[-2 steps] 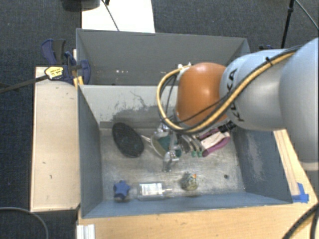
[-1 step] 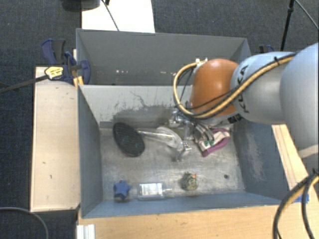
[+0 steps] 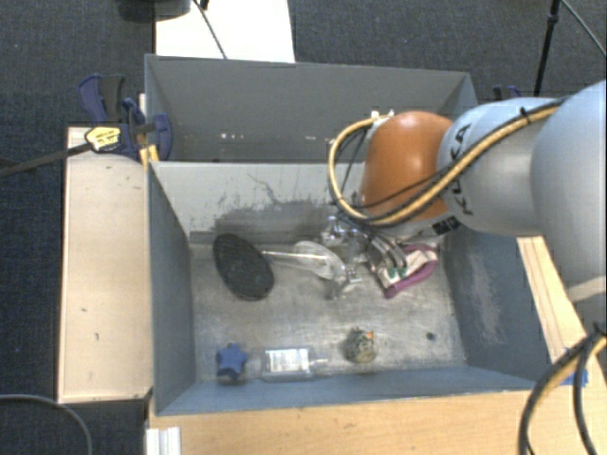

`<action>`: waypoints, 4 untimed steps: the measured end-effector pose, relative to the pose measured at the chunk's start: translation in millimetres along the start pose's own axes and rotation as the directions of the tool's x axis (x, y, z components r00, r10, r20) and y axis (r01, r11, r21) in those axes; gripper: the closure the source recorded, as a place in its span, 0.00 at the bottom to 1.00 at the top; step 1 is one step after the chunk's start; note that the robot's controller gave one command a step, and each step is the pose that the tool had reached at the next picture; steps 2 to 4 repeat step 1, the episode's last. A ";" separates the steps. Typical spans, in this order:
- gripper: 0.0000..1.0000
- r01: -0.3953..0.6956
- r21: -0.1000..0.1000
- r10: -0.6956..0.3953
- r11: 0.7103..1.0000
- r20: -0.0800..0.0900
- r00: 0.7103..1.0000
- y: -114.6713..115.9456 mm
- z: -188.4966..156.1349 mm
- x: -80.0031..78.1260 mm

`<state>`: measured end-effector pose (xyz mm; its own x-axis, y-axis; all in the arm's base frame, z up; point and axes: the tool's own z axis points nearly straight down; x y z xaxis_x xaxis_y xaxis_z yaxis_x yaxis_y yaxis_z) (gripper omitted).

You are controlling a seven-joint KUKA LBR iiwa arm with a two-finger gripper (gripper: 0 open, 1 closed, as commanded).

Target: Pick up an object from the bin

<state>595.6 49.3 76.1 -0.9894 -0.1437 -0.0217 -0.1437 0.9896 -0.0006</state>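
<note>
**Arm low at mid-bin, six loose things on the floor**

Arm (image 3: 531, 178) and its orange cover (image 3: 403, 164), looped with yellow and black cables (image 3: 334, 173), stand highest and reach in from the view's right. The gripper (image 3: 343, 271) is down near the middle of the bin (image 3: 303, 98) floor. Whether the jaws are open or closed cannot be told; the metal parts there blur together.

Count on the floor: one brush, one purple piece, one blue piece, one clear piece, one lump, one speck.

The brush (image 3: 242, 265) has a black oval head towards the view's left wall. Its clear handle (image 3: 303, 252) runs across to the gripper, and the handle's end lies right at the gripper. Whether it is gripped cannot be seen.

The purple piece (image 3: 417, 271) lies just beside the gripper, on the side of the right wall, partly under the cover.

Three things sit along the near wall. The blue piece (image 3: 230, 361) is closest to the near left corner. The clear piece (image 3: 287, 361) lies flat just beside it. The lump (image 3: 359, 345), round and mottled green-brown, sits a little apart, below the gripper. The speck (image 3: 430, 336) is small and dark, towards the near right corner.

Bare floor runs along the right wall, along the far wall behind the brush, and in a band between the brush and the near row. Nothing leans on a wall except the near row, which lies close to it.
</note>
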 end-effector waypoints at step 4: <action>1.00 0.067 0.000 -0.067 0.998 -0.009 0.998 -8.1 -185.0 2.6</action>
